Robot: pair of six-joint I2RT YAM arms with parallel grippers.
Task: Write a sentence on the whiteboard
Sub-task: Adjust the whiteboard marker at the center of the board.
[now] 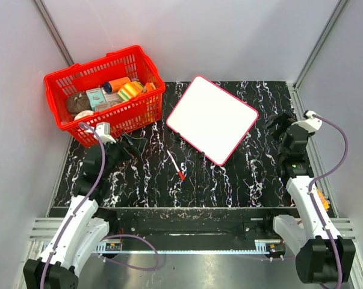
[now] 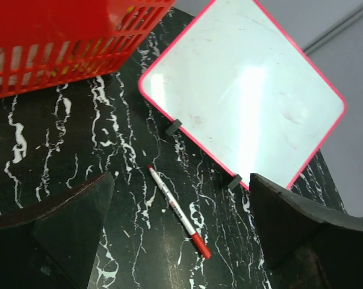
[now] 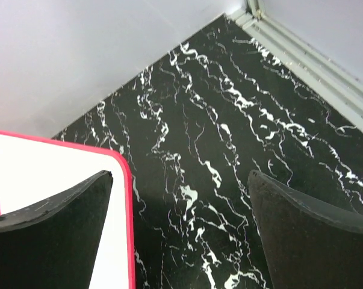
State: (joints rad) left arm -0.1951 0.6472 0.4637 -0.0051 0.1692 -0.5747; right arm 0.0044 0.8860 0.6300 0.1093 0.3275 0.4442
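The whiteboard (image 1: 212, 118) stands tilted and turned at an angle on the black marbled table, blank, with a thin red-pink edge. It also shows in the left wrist view (image 2: 241, 90) and a corner of it in the right wrist view (image 3: 37, 174). No written sentence shows on it. A white marker with a red cap (image 1: 175, 164) lies on the table just in front of the board, also seen in the left wrist view (image 2: 178, 211). My left gripper (image 1: 133, 144) is open and empty, left of the marker. My right gripper (image 1: 279, 129) is open and empty, just right of the board.
A red basket (image 1: 104, 93) full of small items stands at the back left, close to my left gripper. Grey walls surround the table, with a metal rail (image 1: 310, 150) along its right edge.
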